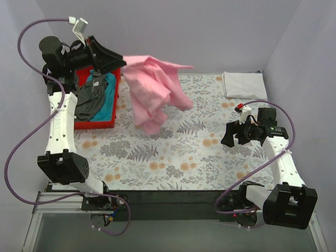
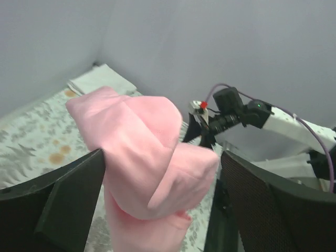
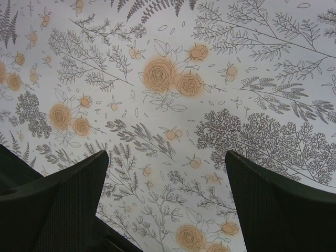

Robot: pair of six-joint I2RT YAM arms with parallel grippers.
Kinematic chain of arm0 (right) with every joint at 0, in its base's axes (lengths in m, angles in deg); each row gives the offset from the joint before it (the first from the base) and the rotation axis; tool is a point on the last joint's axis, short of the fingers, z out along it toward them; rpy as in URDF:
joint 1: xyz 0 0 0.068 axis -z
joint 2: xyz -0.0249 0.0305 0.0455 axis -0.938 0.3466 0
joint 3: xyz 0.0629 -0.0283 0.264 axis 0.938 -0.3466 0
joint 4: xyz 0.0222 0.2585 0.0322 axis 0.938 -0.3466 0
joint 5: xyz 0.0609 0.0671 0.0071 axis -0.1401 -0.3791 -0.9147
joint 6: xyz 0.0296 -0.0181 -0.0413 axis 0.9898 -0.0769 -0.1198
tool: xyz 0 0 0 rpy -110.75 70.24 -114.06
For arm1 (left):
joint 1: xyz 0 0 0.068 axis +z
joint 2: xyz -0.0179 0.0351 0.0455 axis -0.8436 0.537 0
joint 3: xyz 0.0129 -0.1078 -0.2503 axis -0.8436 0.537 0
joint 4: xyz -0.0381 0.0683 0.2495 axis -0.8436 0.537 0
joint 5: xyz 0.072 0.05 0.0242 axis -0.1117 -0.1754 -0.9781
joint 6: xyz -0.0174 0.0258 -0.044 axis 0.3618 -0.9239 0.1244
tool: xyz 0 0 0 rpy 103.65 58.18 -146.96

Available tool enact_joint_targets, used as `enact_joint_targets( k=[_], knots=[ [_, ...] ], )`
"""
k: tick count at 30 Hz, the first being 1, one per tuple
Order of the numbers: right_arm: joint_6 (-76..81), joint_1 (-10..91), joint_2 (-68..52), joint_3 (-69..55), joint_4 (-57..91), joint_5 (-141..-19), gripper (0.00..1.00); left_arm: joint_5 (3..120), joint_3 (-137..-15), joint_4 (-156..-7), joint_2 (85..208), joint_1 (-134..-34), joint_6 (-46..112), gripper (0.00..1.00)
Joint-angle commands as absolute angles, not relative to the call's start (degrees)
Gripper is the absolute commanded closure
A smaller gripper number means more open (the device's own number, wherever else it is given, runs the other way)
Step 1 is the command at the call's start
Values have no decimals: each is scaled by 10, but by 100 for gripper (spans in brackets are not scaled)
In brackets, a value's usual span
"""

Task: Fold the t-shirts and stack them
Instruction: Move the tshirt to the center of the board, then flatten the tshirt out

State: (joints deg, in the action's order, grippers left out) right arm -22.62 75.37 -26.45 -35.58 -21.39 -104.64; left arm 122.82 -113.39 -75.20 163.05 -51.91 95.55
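The light pink t-shirt (image 1: 155, 89) is bunched and in the air over the back left of the tablecloth, spreading right from my left gripper (image 1: 118, 63). In the left wrist view the pink shirt (image 2: 142, 152) fills the space between the wide-apart fingers and rests against the left finger (image 2: 73, 194); the jaws stand open. A white t-shirt (image 1: 242, 84) lies folded at the back right and also shows in the left wrist view (image 2: 100, 81). A dark grey shirt (image 1: 90, 100) and a teal shirt (image 1: 107, 97) lie crumpled in the bin. My right gripper (image 1: 231, 134) hovers open and empty over bare cloth (image 3: 165, 157).
The red plastic bin (image 1: 97, 124) stands at the left edge beside the left arm. The floral tablecloth (image 1: 184, 152) covers the table. Grey walls close in the back and both sides. The right arm (image 2: 236, 113) shows across from the left wrist camera.
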Motion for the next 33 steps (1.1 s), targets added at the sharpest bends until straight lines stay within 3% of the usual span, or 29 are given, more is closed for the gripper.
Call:
enact_joint_targets(
  k=[1,4,5,8,11,14,23,28,33],
  knots=[
    [-237,758,-287,-346,-206,-1046,2,1374,-970,-772,1594,-469,1006,9],
    [-245,758,-281,-335,-211,-1045,2,1394,-851,-770,1571,-416,973,9],
    [-247,758,-268,-326,-212,-1048,2,1383,-835,-710,1564,-408,934,8],
    [-252,757,-235,-315,-214,-1055,2,1264,-845,-454,1552,-430,656,8],
    [-250,751,-197,-302,-212,-1056,4,1127,-828,-335,1550,-504,501,7],
    [-247,737,-163,-294,-200,-1041,7,1058,-771,-336,1521,-552,461,8],
    [-233,680,-70,-250,-154,-968,12,916,-566,-318,1453,-713,395,34],
    [-220,661,-9,-208,-133,-918,13,823,-551,-328,1472,-803,386,34],
    [-211,658,52,-169,-119,-905,13,757,-527,-369,1483,-877,392,26]
  ],
)
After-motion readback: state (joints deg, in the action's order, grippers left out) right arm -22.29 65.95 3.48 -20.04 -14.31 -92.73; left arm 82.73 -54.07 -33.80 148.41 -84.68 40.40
